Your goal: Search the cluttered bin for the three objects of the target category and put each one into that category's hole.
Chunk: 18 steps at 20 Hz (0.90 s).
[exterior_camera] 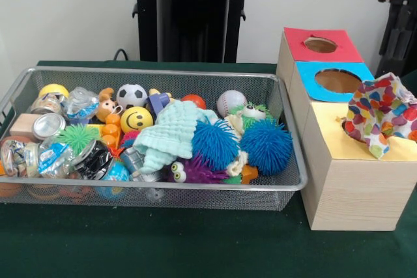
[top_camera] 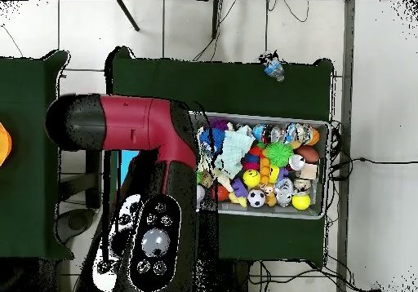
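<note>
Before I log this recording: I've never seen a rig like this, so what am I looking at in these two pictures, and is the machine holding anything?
It is a table-top robot set to sort toys. One picture is taken from across the table; the other looks straight down from above.

In the overhead view, the big red and black shape is the robot arm, stretched over the table. Its tool cannot be made out in either picture, so nothing can be said about what it holds.

On the green table stands a wire mesh bin full of clutter: blue spiky balls, a yellow smiley ball, a small soccer ball, a baseball, a pale green cloth and crushed cans.

Beside the bin is a wooden box with a red hole, a blue hole, and a yellow section with a colourful patterned cloth lying on it.
</note>
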### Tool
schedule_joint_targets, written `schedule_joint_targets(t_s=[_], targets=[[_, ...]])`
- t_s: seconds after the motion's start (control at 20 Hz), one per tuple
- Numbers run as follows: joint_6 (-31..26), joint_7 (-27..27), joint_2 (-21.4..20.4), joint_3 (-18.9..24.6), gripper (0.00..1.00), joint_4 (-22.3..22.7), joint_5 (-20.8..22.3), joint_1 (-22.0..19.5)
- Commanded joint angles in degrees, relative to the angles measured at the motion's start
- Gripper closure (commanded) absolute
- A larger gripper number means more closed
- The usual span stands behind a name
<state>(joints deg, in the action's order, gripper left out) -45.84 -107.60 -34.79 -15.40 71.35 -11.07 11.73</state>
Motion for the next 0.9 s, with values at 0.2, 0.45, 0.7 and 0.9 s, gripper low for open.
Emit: schedule_joint_targets(t_s=[0.2, 0.45, 0.7, 0.9], targets=[[4.0, -9.3, 4.7, 3.7, 1.00, 6.1, 1.0, -0.7], [5.3, -8.5, 5.4, 4.0, 1.00, 6.1, 1.0, -1.2], [5.5, -7.5, 5.7, 4.4, 1.00, 6.0, 1.1, -1.3], [3.4, -10.1, 6.2, 2.2, 1.00, 4.1, 1.4, 0.6]])
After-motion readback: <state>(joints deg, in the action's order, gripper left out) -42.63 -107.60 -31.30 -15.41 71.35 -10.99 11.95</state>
